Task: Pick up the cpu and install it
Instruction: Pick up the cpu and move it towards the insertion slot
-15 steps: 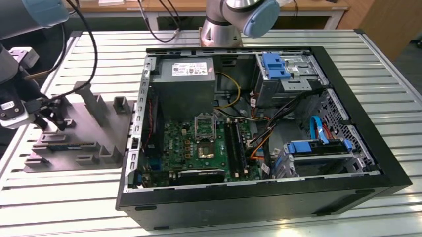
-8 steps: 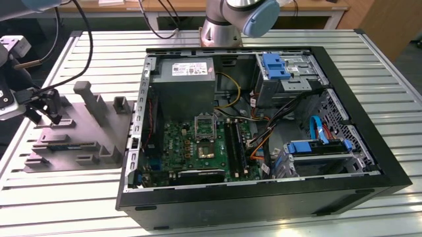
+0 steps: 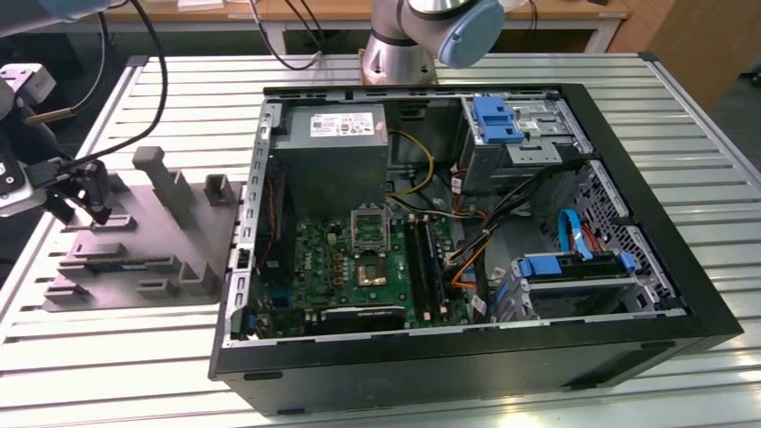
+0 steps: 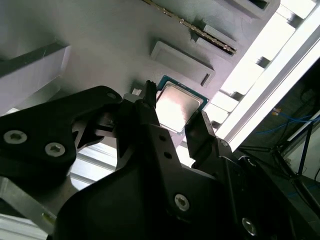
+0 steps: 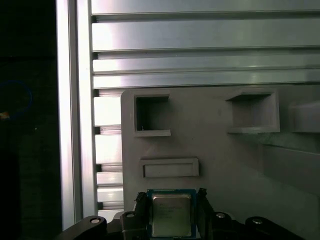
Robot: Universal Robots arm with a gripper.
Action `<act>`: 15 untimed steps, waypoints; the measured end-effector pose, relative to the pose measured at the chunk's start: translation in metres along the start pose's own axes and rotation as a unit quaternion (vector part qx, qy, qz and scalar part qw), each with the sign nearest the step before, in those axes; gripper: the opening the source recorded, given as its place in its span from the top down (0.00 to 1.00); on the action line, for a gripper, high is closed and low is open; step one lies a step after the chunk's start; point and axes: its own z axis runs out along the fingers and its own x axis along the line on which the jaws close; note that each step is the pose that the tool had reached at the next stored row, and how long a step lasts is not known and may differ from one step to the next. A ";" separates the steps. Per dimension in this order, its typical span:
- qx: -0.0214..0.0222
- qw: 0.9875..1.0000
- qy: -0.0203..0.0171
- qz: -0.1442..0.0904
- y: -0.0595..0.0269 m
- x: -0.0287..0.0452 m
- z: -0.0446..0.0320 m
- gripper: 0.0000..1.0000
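Bright glare on cpu [image 4: 176,106] top

The exterior view looks steeply down from well back over the slatted aluminium surface [image 3: 119,357] and grey moulded fixture [image 3: 191,241]. Both wrist views hang close over that fixture, sharing the small silvery square cpu [image 4: 177,107] [image 5: 171,215].

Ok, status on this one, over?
Gripper down at the cpu, over the grey fixture. Cpu flat, metal top up. Nothing in the way.
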 end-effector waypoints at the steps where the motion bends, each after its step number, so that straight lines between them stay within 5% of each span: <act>1: 0.000 1.000 0.000 0.000 0.0000 0.0000 -0.0001 0.53; 15: 0.000 1.000 0.000 0.000 0.0003 -0.0002 -0.0099 0.53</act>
